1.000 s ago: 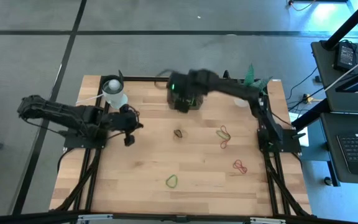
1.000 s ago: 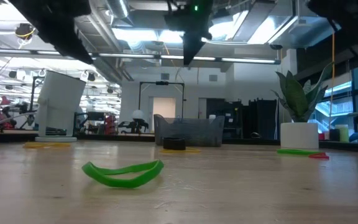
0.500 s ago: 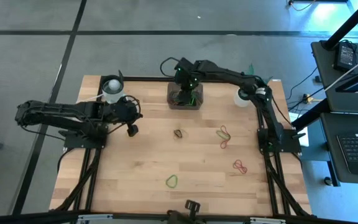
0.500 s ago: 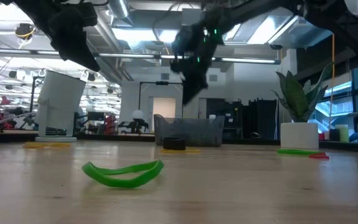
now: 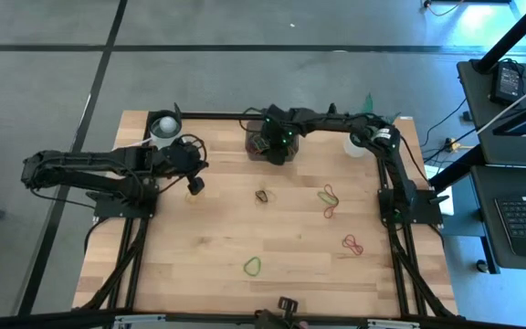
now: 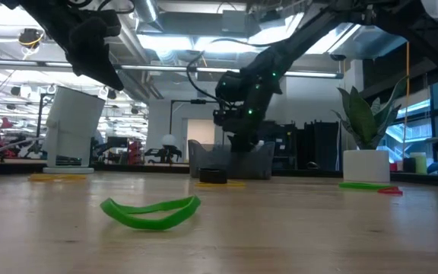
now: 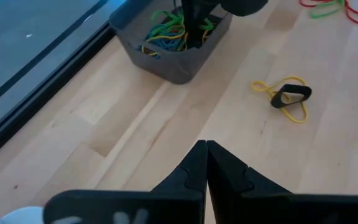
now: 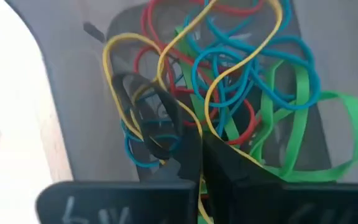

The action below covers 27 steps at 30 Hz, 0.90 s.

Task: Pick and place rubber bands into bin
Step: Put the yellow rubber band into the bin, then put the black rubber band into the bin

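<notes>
The bin [image 5: 256,137] stands at the table's far middle, holding a heap of rubber bands [image 8: 241,81] in several colours. My right gripper [image 5: 277,151] reaches down into it, fingers together [image 8: 202,140]. My left gripper [image 5: 193,185] hangs shut [image 7: 206,144] above the wood, left of the bin, holding nothing. Loose bands lie flat on the table: a black and yellow one [image 5: 262,196], red and yellow-green ones [image 5: 328,195], a red one [image 5: 352,243] and a green one [image 5: 253,266]. My right gripper comes from above, slanting down, with its fingertips [image 8: 188,146] among the heaped bands inside the bin. A black band [image 8: 135,102] lies against one finger and a yellow one crosses the tips. Whether any band is pinched between them I cannot tell.
A white cup [image 5: 164,126] stands at the far left corner. A white pot with a plant [image 5: 358,142] stands at the far right, beside my right arm. Bare wood lies along the near edge around the green band [image 6: 152,211].
My right gripper has come down from high above the bin into it, tilting away from straight down. My left gripper has swung a little toward the table's far edge, staying shut.
</notes>
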Motion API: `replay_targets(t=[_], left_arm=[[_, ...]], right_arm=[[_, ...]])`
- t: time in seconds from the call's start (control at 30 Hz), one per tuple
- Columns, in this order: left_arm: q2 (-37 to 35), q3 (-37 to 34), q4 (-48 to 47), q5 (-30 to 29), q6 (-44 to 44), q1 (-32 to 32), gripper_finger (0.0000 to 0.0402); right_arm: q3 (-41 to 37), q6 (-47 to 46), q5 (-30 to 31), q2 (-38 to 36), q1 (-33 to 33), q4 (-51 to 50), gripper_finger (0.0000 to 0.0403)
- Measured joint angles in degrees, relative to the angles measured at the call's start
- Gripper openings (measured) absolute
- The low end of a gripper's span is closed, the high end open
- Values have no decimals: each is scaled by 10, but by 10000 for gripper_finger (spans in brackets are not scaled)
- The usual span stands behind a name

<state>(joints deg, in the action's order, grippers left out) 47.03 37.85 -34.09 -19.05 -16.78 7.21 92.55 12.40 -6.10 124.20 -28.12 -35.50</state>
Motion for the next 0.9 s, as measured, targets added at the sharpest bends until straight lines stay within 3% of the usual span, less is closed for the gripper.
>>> replay_targets(t=[0.3, 0.57, 0.9], left_arm=[[0, 0, 0, 2, 0, 1, 3], [0, 0, -4, 2, 0, 1, 3], [0, 0, -4, 3, 49, 1, 3]], right_arm=[[35, -1, 9, 0, -4, -34, 74], [119, -3, 10, 0, -16, -147, 131], [181, -49, 6, 0, -21, -213, 162]])
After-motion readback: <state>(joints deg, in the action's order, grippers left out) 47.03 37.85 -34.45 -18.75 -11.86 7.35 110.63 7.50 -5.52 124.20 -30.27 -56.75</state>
